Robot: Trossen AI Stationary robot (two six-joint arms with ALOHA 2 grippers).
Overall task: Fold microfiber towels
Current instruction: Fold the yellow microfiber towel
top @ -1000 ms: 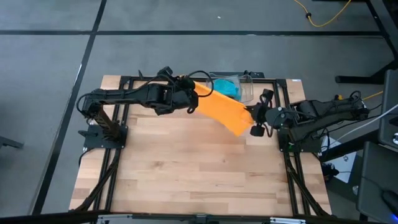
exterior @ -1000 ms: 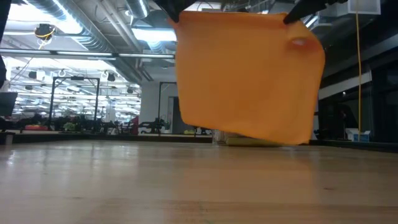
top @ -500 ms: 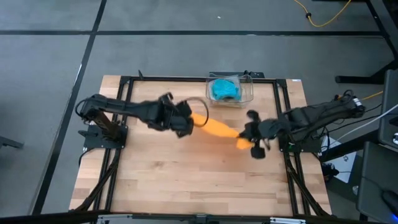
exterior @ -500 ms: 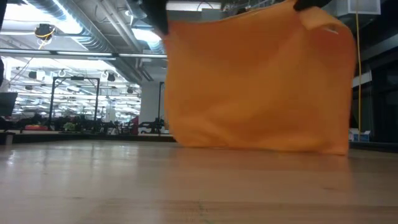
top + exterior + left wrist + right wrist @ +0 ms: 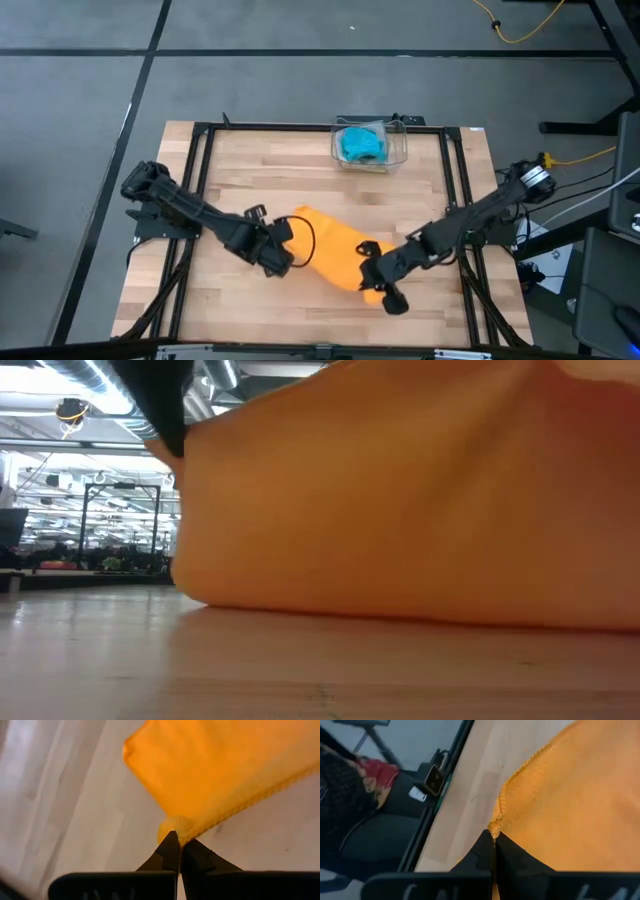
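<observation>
The orange towel [image 5: 330,250] hangs spread between my two grippers near the table's front middle, and its far part lies on the wood. It fills the low view [image 5: 420,500], its lower edge on the table. My left gripper [image 5: 284,262] is shut on the towel's left corner. My right gripper [image 5: 372,280] is shut on its right corner. A teal towel [image 5: 360,144] lies bunched in the clear bin. The grey-blue and lime green towels are out of view. My left gripper pinches the towel's corner [image 5: 176,829] between its two shut fingers, at the hemmed edge. The cloth spreads away from the fingertips [image 5: 170,845] toward the table. My right gripper pinches the opposite corner [image 5: 495,827] between its two shut fingers, at the stitched edge, and the cloth slopes away from it.
The clear plastic bin [image 5: 398,150] stands at the table's far edge, right of the middle. A black frame [image 5: 190,200] runs around the tabletop. Bare wood [image 5: 250,310] lies in front of the towel and to its left.
Both grippers have carried the orange towel from near the bin toward the table's near edge and downward. The towel hung clear of the table before. Now its lower edge has come down onto the wood, and it lies spread between the grippers.
</observation>
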